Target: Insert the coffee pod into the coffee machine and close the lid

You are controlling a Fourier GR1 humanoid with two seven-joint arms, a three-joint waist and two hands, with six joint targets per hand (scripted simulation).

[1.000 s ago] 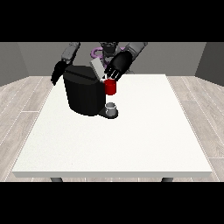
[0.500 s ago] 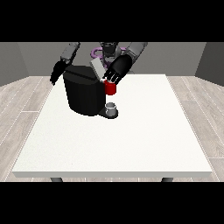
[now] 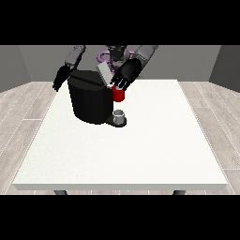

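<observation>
Hand at view's right (image 3: 125,75) dropped closer to red thing at the machine (image 3: 118,94).

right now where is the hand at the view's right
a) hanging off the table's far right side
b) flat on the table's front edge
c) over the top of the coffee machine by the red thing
c: the hand at the view's right is above the coffee machine, just over the red thing at the machine.

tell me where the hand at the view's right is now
In the front view, the hand at the view's right hangs over the top right of the coffee machine, just above a red thing at the machine.
</observation>
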